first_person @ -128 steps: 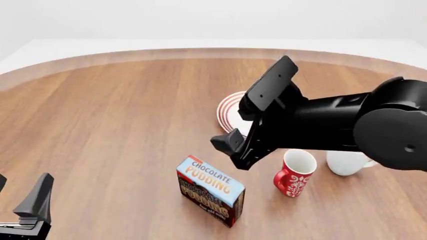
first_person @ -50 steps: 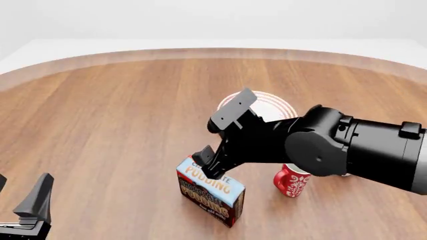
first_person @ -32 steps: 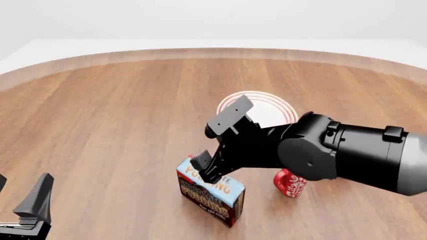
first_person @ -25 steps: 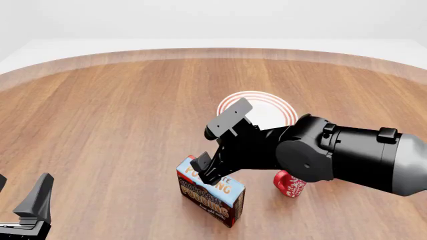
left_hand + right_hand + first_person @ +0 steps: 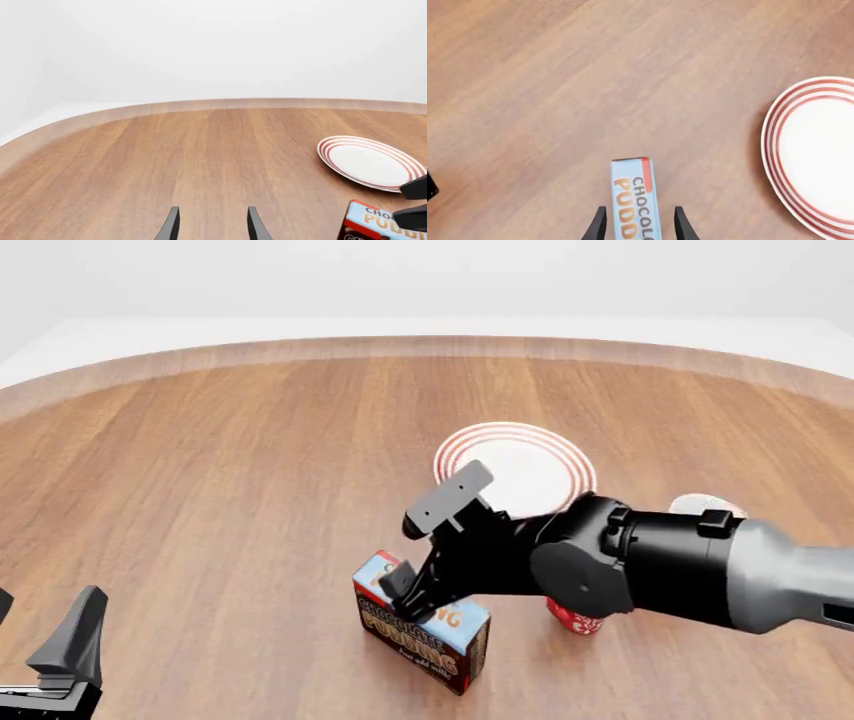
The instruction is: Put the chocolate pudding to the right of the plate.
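Observation:
The chocolate pudding stands on the table near the front, light-blue top up; it also shows in the right wrist view and the left wrist view. My right gripper is open and low over it, its fingers either side of the carton's top with small gaps. The plate, white with red rings, lies just behind the right arm; it also shows in the right wrist view and the left wrist view. My left gripper is open and empty at the front left corner.
A red patterned mug stands right of the carton, mostly hidden under the right arm. A white mug peeks out behind the arm, right of the plate. Bare wood spreads over the left half of the table.
My right gripper has moved down and forward from between the plate and the carton, its fingers now straddling the carton's top. The left arm and the carton have not moved.

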You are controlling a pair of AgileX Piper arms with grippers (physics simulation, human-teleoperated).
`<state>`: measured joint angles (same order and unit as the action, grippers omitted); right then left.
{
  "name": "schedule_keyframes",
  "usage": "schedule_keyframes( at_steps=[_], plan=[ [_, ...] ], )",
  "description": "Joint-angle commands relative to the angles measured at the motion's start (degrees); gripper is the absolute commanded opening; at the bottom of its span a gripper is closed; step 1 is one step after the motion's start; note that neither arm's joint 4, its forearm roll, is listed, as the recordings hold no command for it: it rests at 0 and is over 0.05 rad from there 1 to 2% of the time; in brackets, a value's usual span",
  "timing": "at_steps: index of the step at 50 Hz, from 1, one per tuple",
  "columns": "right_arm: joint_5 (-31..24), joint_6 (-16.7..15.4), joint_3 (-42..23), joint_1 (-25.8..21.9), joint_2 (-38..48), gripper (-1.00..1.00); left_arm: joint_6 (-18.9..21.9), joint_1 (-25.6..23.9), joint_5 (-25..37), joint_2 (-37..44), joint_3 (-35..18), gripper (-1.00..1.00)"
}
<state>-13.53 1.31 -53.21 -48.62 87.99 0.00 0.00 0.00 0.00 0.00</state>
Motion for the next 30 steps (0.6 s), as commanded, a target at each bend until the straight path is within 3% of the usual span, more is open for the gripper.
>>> schedule_keyframes(
  at_steps=[1,13,18,28,29,30],
  plan=[
    [2.04,-0.04,0.62,0.00,2.46,1.00,0.00,0.00,0.00,0.00,0.00,1.00],
    [5.32,1.93,0.76,-0.98,6.65,1.00,0.00,0.00,0.00,0.00,0.00,1.00],
    [8.15,4.43,1.73,-1.69,9.93,1.00,0.00,0.00,0.00,0.00,0.00,1.00],
    [9.90,4.48,2.54,-0.56,11.62,1.00,0.00,0.00,0.00,0.00,0.00,1.00],
    [10.39,2.73,3.14,0.98,10.61,1.00,0.00,0.00,0.00,0.00,0.00,1.00],
    [10.14,3.47,3.06,0.18,10.71,-1.00,0.00,0.00,0.00,0.00,0.00,1.00]
  ],
)
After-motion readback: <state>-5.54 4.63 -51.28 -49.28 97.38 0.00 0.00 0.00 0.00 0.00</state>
